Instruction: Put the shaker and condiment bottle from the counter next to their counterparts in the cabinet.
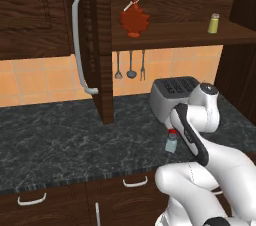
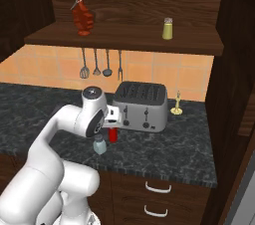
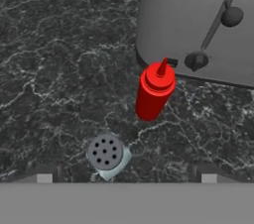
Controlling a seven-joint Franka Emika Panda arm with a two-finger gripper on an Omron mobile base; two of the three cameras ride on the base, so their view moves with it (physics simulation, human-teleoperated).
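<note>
Jaws spread wide, gripping nothing. Two-finger gripper (image 3: pixel 126 176) hanging over the dark grey-black marbled stone counter (image 3: pixel 49 59), pointing down at it. In hand view, small pale grey fingertips (image 3: pixel 44 177) poking up at bottom left and bottom right.

Small pale blue-grey translucent shaker with perforated grey cap (image 3: pixel 106 154) upright on counter, seen from above, between the two tips but nearer the left one, not touching either. Slim bright red squeeze bottle with pointed nozzle (image 3: pixel 155 91) upright just beyond the shaker, further from the jaws, close to but apart from the shaker. Right behind the bottle, a silver slotted toaster with dark levers and knobs (image 3: pixel 198 25), front face very near the bottle.

In left base view: shaker (image 1: pixel 171 143) on counter (image 1: pixel 55 140) beside the white arm, red bottle mostly hidden behind arm. In right base view: shaker (image 2: pixel 99 145) and red bottle (image 2: pixel 113 134) side by side on counter in front of toaster (image 2: pixel 141 105), just under the hand.

Dark brown wooden wall cabinet (image 1: pixel 170 32) with door swung open, long curved silver handle (image 1: pixel 77 40) on it. On its shelf: maple-leaf-shaped red-brown syrup bottle with tan cap (image 1: pixel 134 16) at left, small yellow-green shaker with grey cap (image 1: pixel 213 23) well apart at right.
</note>
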